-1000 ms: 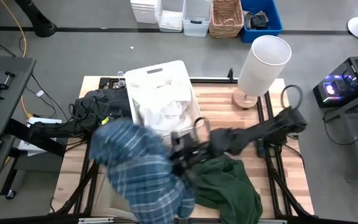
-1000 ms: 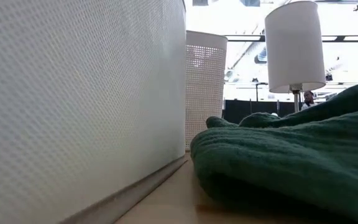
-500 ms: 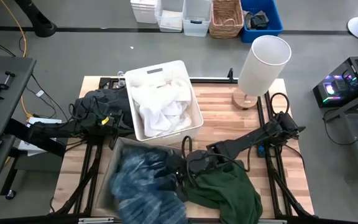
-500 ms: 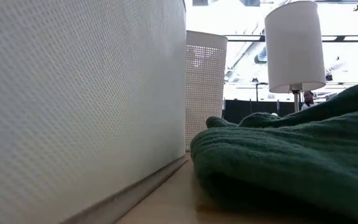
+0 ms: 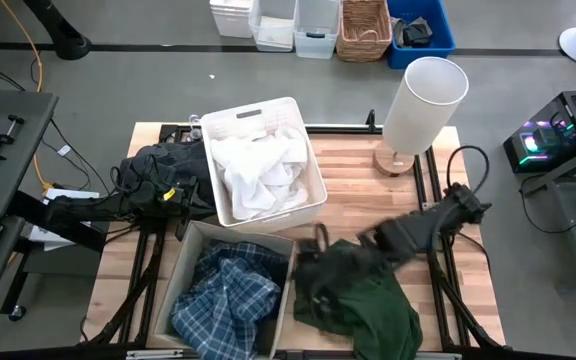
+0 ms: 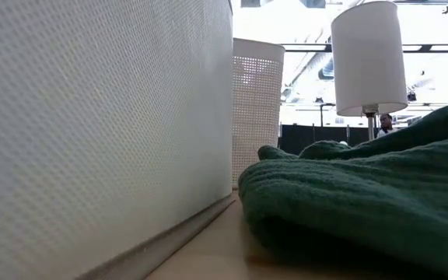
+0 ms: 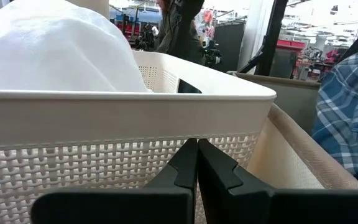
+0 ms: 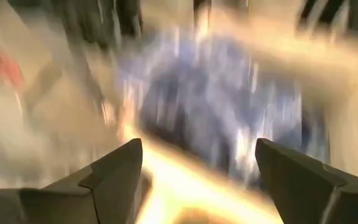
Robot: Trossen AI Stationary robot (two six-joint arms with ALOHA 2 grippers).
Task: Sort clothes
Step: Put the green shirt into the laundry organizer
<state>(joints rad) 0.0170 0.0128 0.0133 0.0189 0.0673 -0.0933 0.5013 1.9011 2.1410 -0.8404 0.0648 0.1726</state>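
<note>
A blue-and-white plaid shirt (image 5: 226,298) lies crumpled inside the beige bin (image 5: 190,250) at the table's near left. A dark green garment (image 5: 368,300) rests in a heap on the table right of the bin, and fills the low view's lower right. White clothes (image 5: 258,165) fill the slotted white basket (image 5: 313,185). A black pile (image 5: 163,162) lies at the far left. My right gripper (image 5: 320,250) is open above the green garment's left edge, with the plaid shirt (image 8: 216,99) ahead of it. My left gripper (image 7: 197,163) is shut, close to the basket's wall (image 7: 104,168).
A lamp with a tall white shade (image 5: 423,95) stands on a wooden foot at the table's far right. The bin's wall (image 6: 92,132) blocks the low view's left half. Bare wood (image 5: 358,190) lies between the basket and the lamp.
My right gripper held the plaid shirt spread high over the bin, then let it go. The shirt has fallen and now lies crumpled inside the bin. The right arm has drawn back toward the table's right edge.
</note>
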